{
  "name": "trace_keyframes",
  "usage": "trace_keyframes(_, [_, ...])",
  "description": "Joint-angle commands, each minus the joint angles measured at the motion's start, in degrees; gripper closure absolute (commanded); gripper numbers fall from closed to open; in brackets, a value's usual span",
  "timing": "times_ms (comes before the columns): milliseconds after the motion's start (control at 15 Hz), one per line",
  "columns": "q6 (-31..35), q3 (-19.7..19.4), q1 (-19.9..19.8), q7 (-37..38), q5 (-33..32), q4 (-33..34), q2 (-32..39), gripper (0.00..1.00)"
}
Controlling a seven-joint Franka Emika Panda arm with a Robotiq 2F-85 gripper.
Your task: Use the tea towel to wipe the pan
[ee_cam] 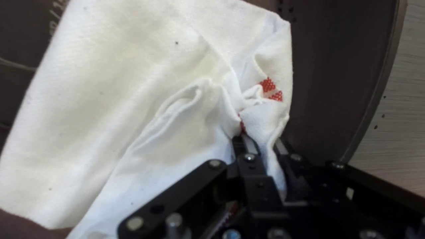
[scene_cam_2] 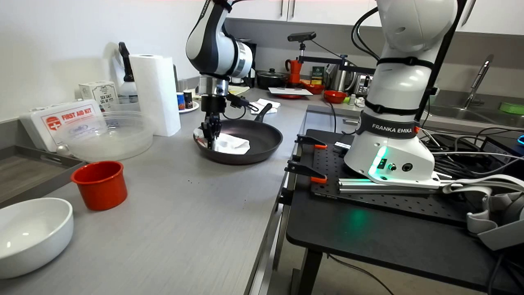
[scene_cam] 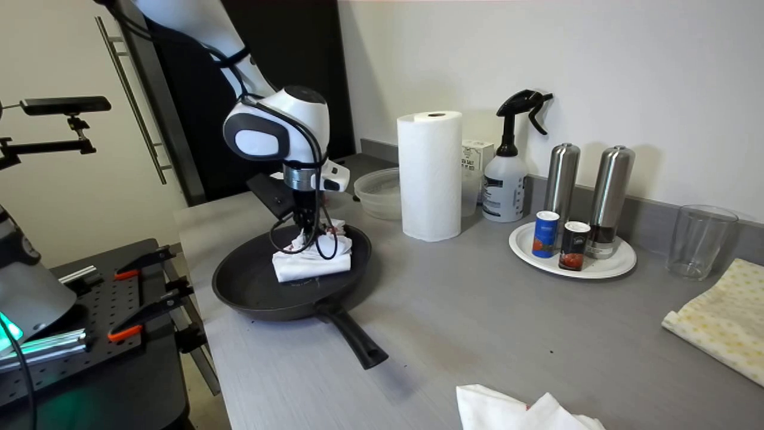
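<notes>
A black frying pan (scene_cam: 248, 292) sits flat on the grey counter near its edge; it also shows in an exterior view (scene_cam_2: 265, 137) with its handle pointing away. A white tea towel with red marks (scene_cam: 313, 266) lies bunched inside the pan, also in an exterior view (scene_cam_2: 234, 144). My gripper (scene_cam: 307, 230) points down into the pan, near the rim on the wall side in an exterior view (scene_cam_2: 211, 141). In the wrist view my gripper (ee_cam: 260, 144) pinches a fold of the towel (ee_cam: 132, 99) between its fingers. The towel rests against the pan floor (ee_cam: 332, 83).
A paper towel roll (scene_cam: 430, 179), clear plastic tub (scene_cam: 379, 194) and spray bottle (scene_cam: 504, 188) stand along the wall. A plate (scene_cam: 624, 263) holds shakers. Another white cloth (scene_cam: 507, 412) lies past the handle. A red cup (scene_cam_2: 102, 188) and white bowl (scene_cam_2: 37, 241) stand on the counter.
</notes>
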Motion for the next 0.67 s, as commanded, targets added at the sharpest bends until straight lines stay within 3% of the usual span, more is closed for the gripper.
trace_keyframes(0, [2.0, 0.7, -1.6, -1.9, 0.4, 1.3, 3.7, 0.97])
trace_keyframes(600, [3.0, -0.9, -9.8, -2.5, 5.5, -0.7, 3.5, 0.97])
